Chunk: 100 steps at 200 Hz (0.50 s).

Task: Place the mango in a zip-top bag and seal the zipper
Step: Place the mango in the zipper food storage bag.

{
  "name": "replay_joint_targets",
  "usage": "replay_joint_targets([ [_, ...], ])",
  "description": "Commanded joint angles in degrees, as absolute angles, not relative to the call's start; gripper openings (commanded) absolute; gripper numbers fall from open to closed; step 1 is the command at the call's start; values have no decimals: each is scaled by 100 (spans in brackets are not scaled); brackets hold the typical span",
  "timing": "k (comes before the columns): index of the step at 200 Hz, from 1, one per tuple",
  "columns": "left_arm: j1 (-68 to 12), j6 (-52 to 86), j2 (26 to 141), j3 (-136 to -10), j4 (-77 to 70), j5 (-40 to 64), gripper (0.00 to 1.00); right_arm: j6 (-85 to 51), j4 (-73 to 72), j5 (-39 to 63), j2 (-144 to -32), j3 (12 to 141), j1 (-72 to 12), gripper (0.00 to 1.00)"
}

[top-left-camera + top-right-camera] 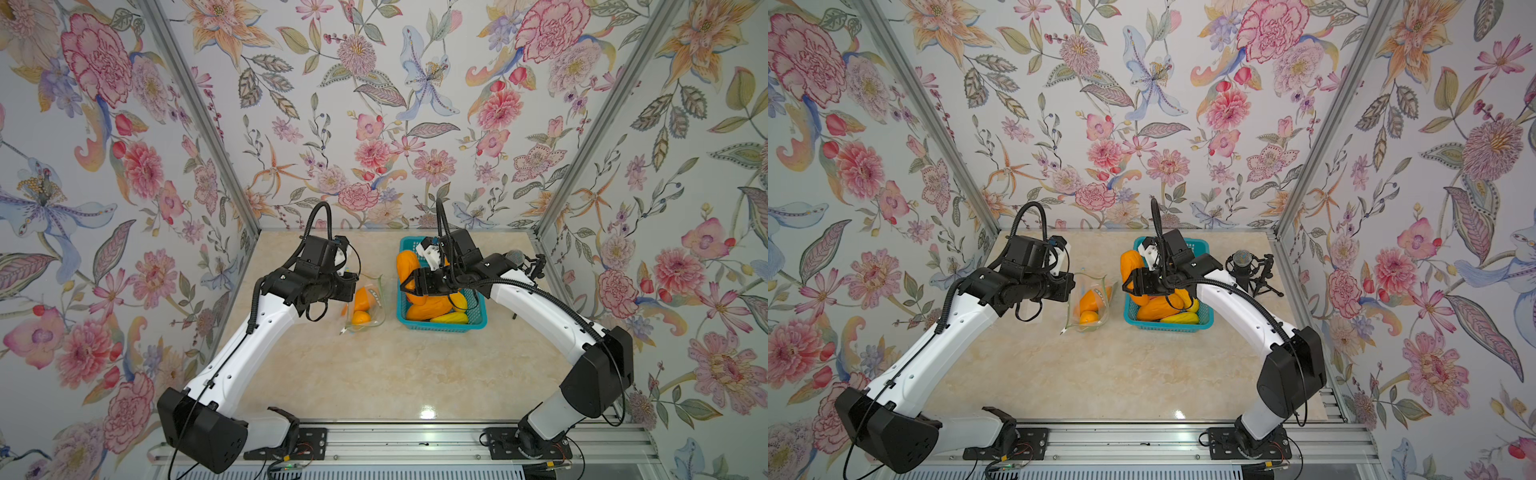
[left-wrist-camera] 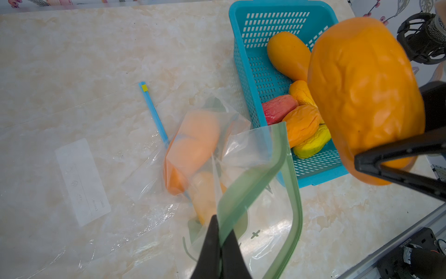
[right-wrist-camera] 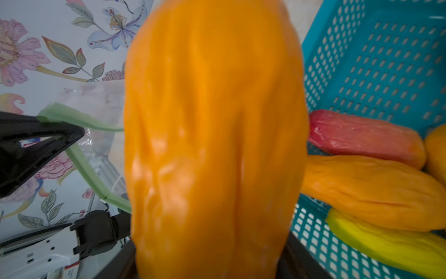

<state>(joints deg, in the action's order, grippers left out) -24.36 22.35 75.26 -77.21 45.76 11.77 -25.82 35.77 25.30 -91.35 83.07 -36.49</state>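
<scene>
Your right end effector (image 1: pixel 409 286) is clamped on a large orange mango (image 3: pixel 212 145) near one end, its jaws spread only as wide as the fruit. In both top views the mango is held over the wall of the blue basket (image 2: pixel 272 21) that faces the bag, above the loose mangoes (image 2: pixel 301 125) lying inside.

Your left end effector (image 2: pixel 220 244) has its fingers pressed together on the green zipper strip (image 2: pixel 282 154) of the zip-top bag (image 2: pixel 241 149), lifting that edge off the counter (image 1: pixel 374 374). The strip curls into an open loop, so the mouth gapes beside the held mango. The mango is outside the bag, just beside the raised strip and not touching it. Two orange mangoes (image 2: pixel 195 142) already lie in the bag.

The bag rests near the middle of the counter, toward the far edge. The basket sits just beside it on your right, with a narrow strip of counter between them. A second bag (image 2: pixel 82 181) lies flat on the left side of the first, its blue zipper strip (image 2: pixel 154 111) running toward the far edge. A microphone (image 1: pixel 1244 259) on its stand is near the right edge, beyond the basket. From the bag and basket to the near edge the counter is bare marble.
</scene>
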Motion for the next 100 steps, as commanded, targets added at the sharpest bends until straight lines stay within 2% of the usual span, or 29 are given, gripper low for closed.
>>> replay_joint_targets([
  [1,-2376,2274,7339,-7653,4518,1197,0,-3386,2914,3701,-8793,7937,-4128,61],
  [52,-2374,2294,7286,-7575,4456,1279,0,-4163,2467,4156,-8488,7481,-4778,59],
  [100,-2375,2305,7229,-7557,4386,1388,0,-4640,2180,4414,-8538,7351,-4866,59],
])
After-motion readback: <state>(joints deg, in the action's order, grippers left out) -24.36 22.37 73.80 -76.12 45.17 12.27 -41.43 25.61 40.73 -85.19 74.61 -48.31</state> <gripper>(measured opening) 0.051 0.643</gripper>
